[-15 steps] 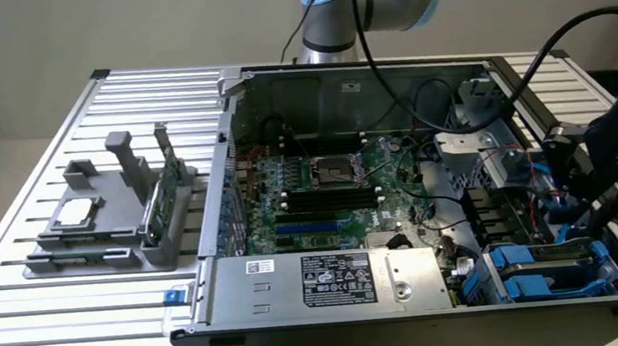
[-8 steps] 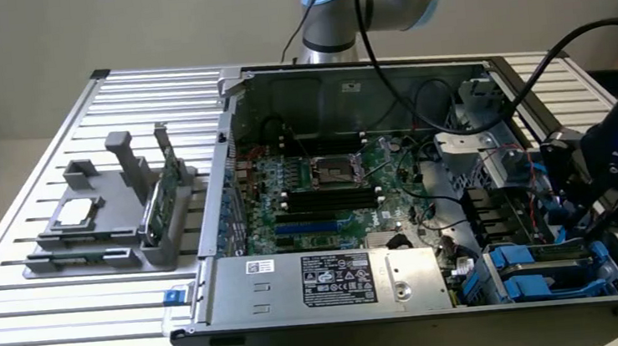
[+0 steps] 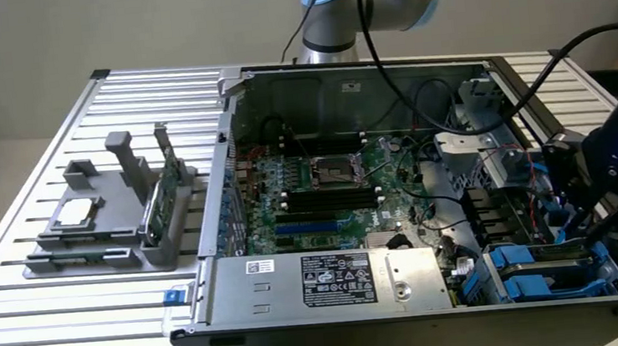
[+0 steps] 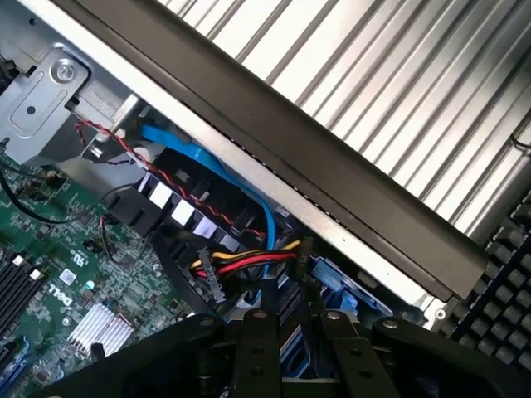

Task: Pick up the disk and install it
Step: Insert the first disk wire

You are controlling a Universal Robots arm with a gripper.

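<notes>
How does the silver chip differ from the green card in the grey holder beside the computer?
The silver chip lies flat, while the green card stands on its edge. The chip is square and silver; the card is long, thin and green. Both sit in the grey holder on the slatted table, outside the computer case.

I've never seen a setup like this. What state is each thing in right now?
Computer case: open, side panel off.
Gripper: down at the case's drive-bay corner.
Disk: in the drive bay, in its blue carrier; whether gripped, unclear.
CPU chip: lying flat on the grey stand, outside the case.
Green card: standing on edge in the stand.
</notes>
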